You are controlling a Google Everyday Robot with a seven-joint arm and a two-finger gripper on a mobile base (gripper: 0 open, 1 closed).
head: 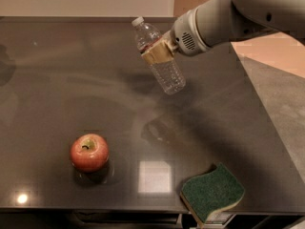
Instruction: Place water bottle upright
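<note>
The water bottle [158,56] is a small clear ribbed plastic bottle with a white cap. It hangs in the air above the dark table [57,80], tilted, cap up and to the left, base down and to the right. My gripper [157,52] is shut on the water bottle around its middle, and its tan fingers [159,55] cover the label band. The white arm [228,18] reaches in from the upper right.
A red apple [89,152] stands on the table at the front left. A green sponge [212,192] lies at the front right edge. The table's right edge borders a grey floor [281,99].
</note>
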